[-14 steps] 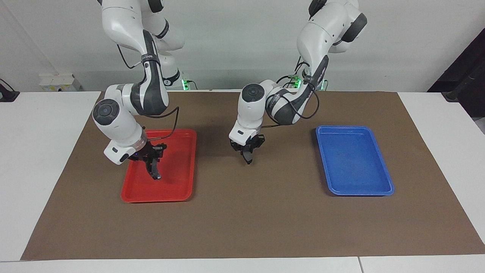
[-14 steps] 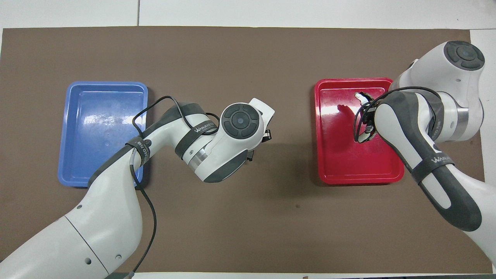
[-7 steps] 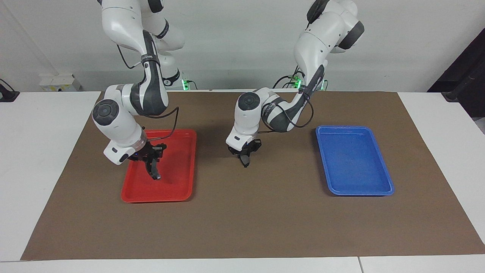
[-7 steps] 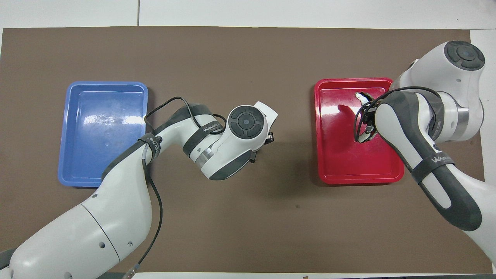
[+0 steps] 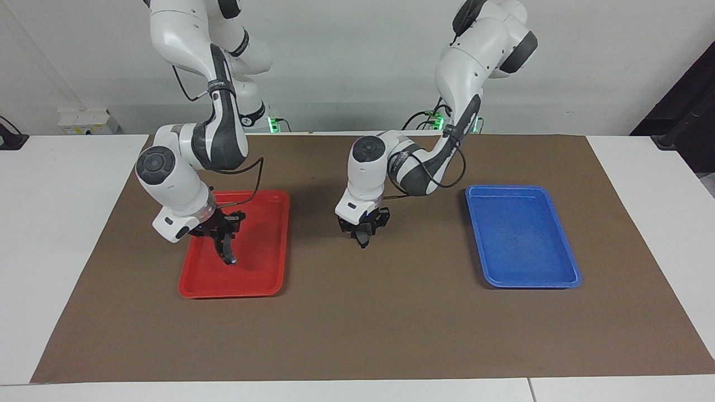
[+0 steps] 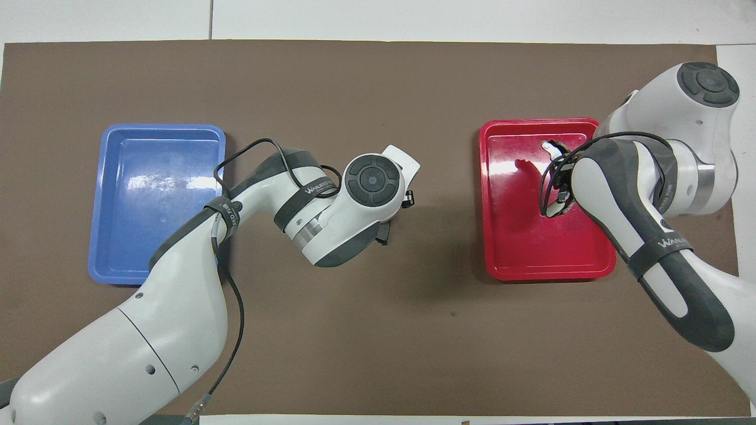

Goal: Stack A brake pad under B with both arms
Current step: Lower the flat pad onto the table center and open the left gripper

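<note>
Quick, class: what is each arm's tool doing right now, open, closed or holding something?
Left tool: over the brown mat, grip cannot be told.
Right tool: over the red tray, closed on B.

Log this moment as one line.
left gripper low over mat centre, at A brake pad | right gripper shut on B over red tray

White table [image 5: 61, 184] w/ brown mat [image 5: 357, 324]; on mat: red tray [image 5: 268, 245], blue tray [image 5: 522, 234].

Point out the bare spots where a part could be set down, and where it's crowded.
Bare: the blue tray; the brown mat along the edge farthest from the robots. Crowded: the red tray under the right pincer holding the crescent pad; the mat's middle under the left pincer.
</note>
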